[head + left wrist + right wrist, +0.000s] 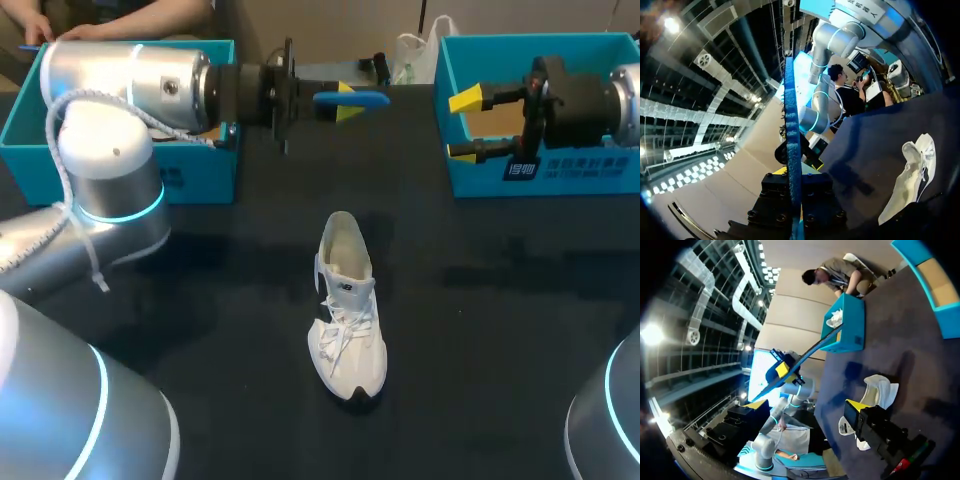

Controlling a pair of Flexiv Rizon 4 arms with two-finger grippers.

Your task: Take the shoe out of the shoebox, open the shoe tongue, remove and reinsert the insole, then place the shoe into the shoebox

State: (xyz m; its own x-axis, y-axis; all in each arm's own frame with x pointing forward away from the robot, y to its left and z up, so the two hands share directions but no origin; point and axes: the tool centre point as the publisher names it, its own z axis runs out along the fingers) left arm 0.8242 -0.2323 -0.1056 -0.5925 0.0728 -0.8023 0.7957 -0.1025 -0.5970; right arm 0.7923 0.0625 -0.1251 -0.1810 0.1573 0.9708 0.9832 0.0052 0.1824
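Observation:
A white lace-up shoe (347, 312) stands upright on the dark table near the middle, toe toward the front edge. My left gripper (340, 103) hovers above the table's far side, shut on a thin blue insole (368, 98) that sticks out to the right. The left wrist view shows the insole (791, 115) edge-on between the fingers of that gripper (794, 172), with the shoe (912, 180) lying off to one side below. My right gripper (462, 126) is open and empty in front of the right teal shoebox (540, 170). In the right wrist view, the shoe (880, 390) lies beyond the open right gripper (807, 405).
A second teal box (190, 175) stands at the far left, partly hidden by my left arm. A person's hands (70, 30) are at its far side. Bare dark tabletop (500, 330) surrounds the shoe.

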